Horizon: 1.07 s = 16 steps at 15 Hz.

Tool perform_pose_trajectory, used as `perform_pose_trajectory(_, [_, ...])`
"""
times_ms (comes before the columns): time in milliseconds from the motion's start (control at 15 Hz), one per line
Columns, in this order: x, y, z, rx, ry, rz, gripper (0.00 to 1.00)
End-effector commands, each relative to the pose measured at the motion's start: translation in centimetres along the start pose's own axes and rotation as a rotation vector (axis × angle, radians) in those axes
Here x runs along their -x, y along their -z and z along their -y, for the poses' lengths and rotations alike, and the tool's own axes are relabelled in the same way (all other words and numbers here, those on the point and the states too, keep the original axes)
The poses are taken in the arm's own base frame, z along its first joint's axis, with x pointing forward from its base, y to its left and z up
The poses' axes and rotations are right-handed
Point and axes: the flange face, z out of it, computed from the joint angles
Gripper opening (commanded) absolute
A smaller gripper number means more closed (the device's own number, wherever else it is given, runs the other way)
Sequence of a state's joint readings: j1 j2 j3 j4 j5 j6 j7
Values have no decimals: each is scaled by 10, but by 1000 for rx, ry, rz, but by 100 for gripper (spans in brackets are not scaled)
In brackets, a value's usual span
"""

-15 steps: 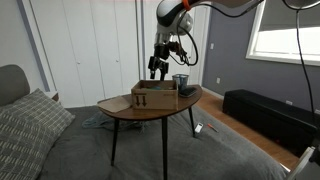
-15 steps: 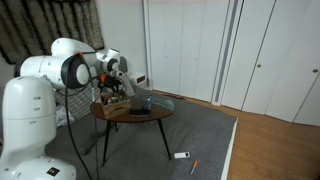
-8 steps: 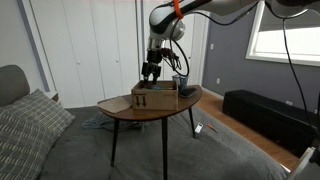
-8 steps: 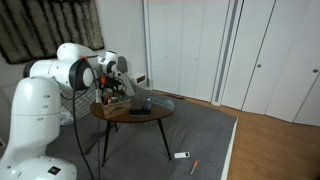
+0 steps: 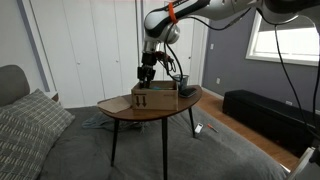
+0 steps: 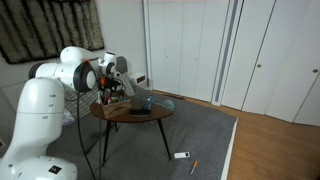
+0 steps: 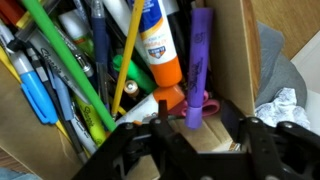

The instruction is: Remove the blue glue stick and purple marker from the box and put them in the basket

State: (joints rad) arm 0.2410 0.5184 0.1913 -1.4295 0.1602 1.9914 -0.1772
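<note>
The tan-brown box (image 5: 155, 97) (image 6: 114, 103) stands on the table, crammed with pens and markers. My gripper (image 5: 146, 73) (image 6: 113, 92) hangs low over it. In the wrist view the purple marker (image 7: 198, 55) lies along the box's cardboard wall (image 7: 232, 40). Its near end sits between my fingers (image 7: 163, 128); the gripper (image 7: 194, 128) is part-closed, with a gap still showing beside the marker. A blue stick (image 7: 35, 92) lies among the pens at left; I cannot tell if it is the glue stick. The dark mesh basket (image 5: 181, 82) stands just beside the box.
A glue bottle (image 7: 155, 45) with blue label and orange end lies next to the purple marker. White crumpled paper (image 7: 283, 105) shows past the box wall. The round wooden table (image 5: 125, 112) stands on thin legs; a dark flat thing (image 6: 138, 111) lies on it. Small items (image 6: 181, 155) lie on the floor.
The gripper has shifted away from the basket side to over the box and dropped a little. Its jaws have narrowed.
</note>
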Motion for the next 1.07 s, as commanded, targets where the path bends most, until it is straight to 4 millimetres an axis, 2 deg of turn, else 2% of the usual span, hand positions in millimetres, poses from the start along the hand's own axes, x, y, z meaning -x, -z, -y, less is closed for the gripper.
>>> perform_pose_trajectory(0, [-15,-9,9,35,21,-29,53])
perform_pose_trajectory(133, [-18,-12,12,36,27,-36,47])
perform_pose_trajectory(200, [-19,-14,14,33,31,-30,48])
perform_pose_trajectory(267, [-19,-17,15,31,34,-22,44])
perform_pose_trajectory(333, [-20,-18,16,32,36,-20,44])
perform_pose_trajectory(400, [-20,-20,17,32,38,-17,40])
perform_pose_trajectory(467, [-20,-21,17,32,39,-13,40])
perform_pose_trajectory(533, [-20,-22,17,34,39,-10,34])
perform_pose_trajectory(600, [-20,-23,17,38,39,-9,16])
perform_pose_trajectory(667, [-20,-23,16,43,43,-6,15])
perform_pose_trajectory(800, [-19,-22,15,55,46,-2,1])
perform_pose_trajectory(933, [-17,-9,15,67,47,-11,5])
perform_pose_trajectory(1000, [-15,4,16,75,46,-21,5])
